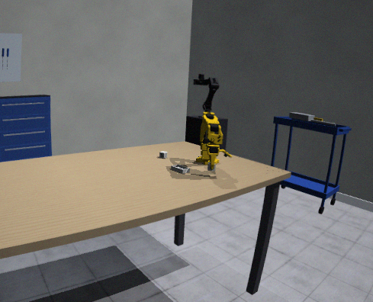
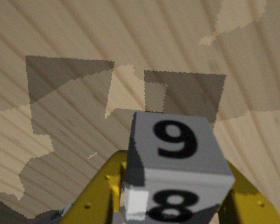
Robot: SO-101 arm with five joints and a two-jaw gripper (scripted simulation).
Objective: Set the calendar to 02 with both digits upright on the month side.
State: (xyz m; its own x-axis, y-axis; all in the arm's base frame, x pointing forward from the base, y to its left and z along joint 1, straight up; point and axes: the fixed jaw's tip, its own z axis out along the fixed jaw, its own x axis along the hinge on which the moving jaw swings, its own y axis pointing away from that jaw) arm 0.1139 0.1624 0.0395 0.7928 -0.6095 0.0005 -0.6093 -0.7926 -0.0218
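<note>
Low at centre of the wrist view, pinched a grey digit cube in the yellow gripper, faces 9 and 8 showing, above the wooden table. Right of centre in the exterior view, kept tray beside the arm; left second cube apart, farther back.

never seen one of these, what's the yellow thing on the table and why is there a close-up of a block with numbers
The yellow thing is a small robot arm standing on a wooden table. The wide picture is taken from across the room. The close-up comes from a camera on the arm's wrist, looking down past its gripper. The gripper is shut on a grey number cube, with faces showing 9 and 8. On the table lie a small grey tray and a second cube, standing apart from the tray. The cubes are calendar digits.
</note>
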